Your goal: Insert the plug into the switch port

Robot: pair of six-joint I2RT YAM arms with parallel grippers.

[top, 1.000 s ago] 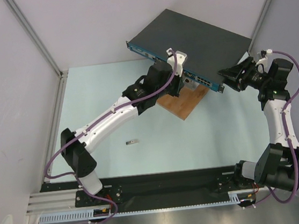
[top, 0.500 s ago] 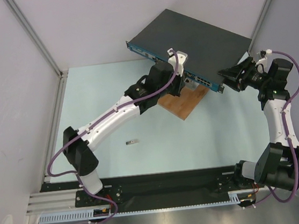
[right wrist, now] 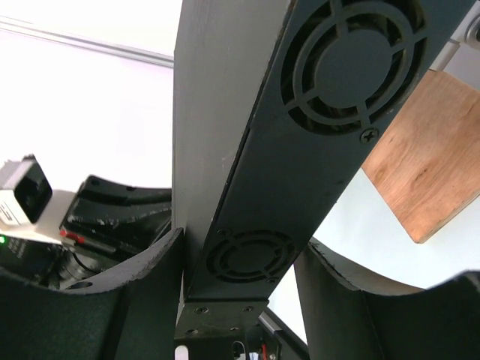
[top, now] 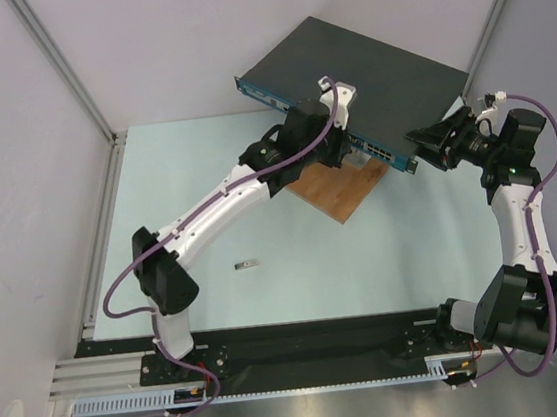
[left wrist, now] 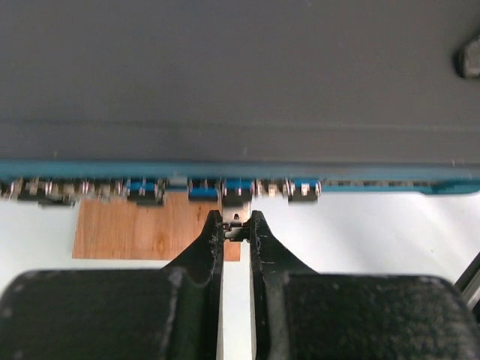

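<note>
**Plug at the mouth of the port, with little room for error**

The left hand [left wrist: 236, 234] is pinched narrow, its fingertips [left wrist: 212, 234] closed on the small plug [left wrist: 235, 223]. The plug's nose is right at one port [left wrist: 237, 196] in the row along the switch's blue front face [left wrist: 360, 171]. From the wrist view I cannot tell whether it is seated or only touching the opening.

The grip is only at the very tips, so I think a push that is slightly off line could make the plug twist or slip between the fingers. It might also catch on the port's edge or slide into the neighbouring port.

The right hand [top: 434, 144] clamps the fan end of the switch [top: 363, 68], which sits at the far side of the bench [top: 203, 167], its front over a wooden board [top: 342, 193]. If that hold gives under the push, the box could slide back and the plug would stop short.
</note>
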